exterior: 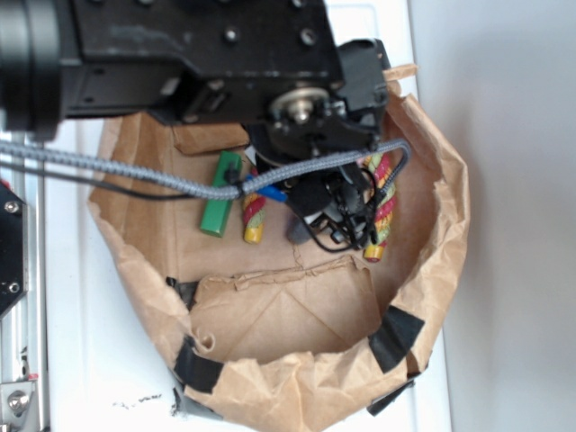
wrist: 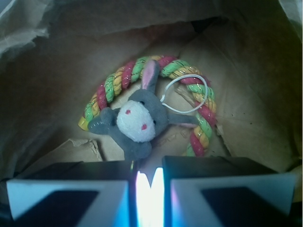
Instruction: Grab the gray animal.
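Two hazards stand out. Inside the brown paper bag [wrist: 246,94], the gray plush donkey [wrist: 137,120] lies within the rope arch [wrist: 156,68], a white string loop [wrist: 187,94] beside its ear. The gripper [wrist: 150,182] hovers above with its fingers nearly pressed together; unopened it would merely nudge the donkey, and closing could snag rope or string.

Inside the paper bag [exterior: 423,297], the donkey [wrist: 137,120] lies within the rope arch [wrist: 142,64]; a block [exterior: 220,193] sits left.
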Robot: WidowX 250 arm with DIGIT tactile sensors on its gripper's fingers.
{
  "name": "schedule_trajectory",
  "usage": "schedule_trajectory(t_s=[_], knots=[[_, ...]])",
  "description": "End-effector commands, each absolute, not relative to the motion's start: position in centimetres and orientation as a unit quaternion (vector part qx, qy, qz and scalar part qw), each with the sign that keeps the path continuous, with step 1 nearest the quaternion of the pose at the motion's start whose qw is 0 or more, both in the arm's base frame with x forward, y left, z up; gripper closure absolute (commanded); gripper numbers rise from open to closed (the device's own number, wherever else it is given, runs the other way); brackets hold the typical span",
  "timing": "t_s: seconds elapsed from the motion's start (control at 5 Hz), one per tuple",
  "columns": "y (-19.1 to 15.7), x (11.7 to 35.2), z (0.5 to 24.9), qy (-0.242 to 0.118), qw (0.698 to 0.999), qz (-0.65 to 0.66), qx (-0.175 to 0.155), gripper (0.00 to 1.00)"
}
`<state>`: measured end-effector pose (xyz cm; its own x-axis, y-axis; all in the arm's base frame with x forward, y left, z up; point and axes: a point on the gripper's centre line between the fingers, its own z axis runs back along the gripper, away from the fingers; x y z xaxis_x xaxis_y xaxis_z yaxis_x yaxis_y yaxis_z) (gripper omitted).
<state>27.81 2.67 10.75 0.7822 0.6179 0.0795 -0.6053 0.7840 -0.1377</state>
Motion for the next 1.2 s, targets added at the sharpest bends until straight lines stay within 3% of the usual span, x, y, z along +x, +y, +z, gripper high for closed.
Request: schedule_trajectory(t_s=[0.0, 0.2, 0.8, 1.0], knots=[[3.9, 30.0, 8.7, -0.08, 0.946, 0.31, -0.056, 0.0], [3.5, 30.5, 7.6, -0.074, 0.948, 0.305, -0.052, 0.0], [3.1, 32.7, 3.6, -0.106, 0.944, 0.312, 0.001, 0.0], [3.0, 32.9, 3.3, -0.109, 0.944, 0.31, 0.007, 0.0]])
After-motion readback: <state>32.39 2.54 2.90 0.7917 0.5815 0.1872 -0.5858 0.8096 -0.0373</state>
